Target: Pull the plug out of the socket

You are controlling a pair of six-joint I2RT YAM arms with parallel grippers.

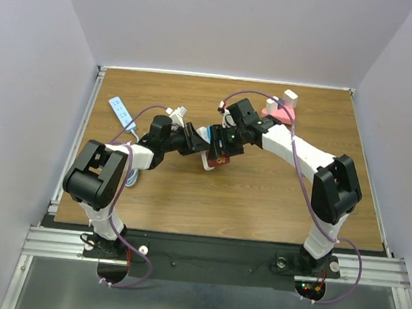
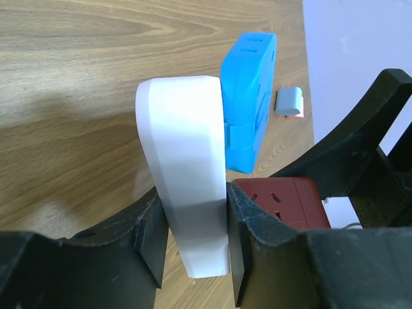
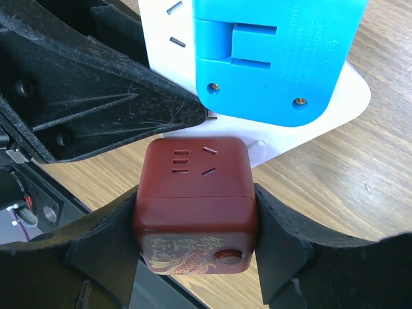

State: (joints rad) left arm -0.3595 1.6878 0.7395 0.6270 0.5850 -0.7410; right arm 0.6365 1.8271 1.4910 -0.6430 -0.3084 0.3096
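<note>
Left gripper (image 2: 196,235): I clamp the white plastic rectangular socket strip (image 2: 183,141).
Right gripper (image 3: 196,225): I grip the dark red plastic cube plug (image 3: 193,177), seemingly seated against the strip's face.
Progress: both grips made; pulling apart remains.

Head count on the bench (image 1: 260,203)!
One white socket (image 2: 187,180), one blue plug (image 3: 270,58), one red cube adapter (image 3: 193,199), one long power strip (image 1: 120,110).

Work surface: a brown wood-grain table (image 1: 259,211). Enclosure: plain pale walls (image 1: 226,25) stand at the back, left and right, meeting the table edges. Metal rails (image 1: 76,135) run along the table sides. A slotted metal beam (image 1: 55,241) spans the near edge, above a grey metal sheet (image 1: 213,305). Lighting is even, with soft shadows.
</note>
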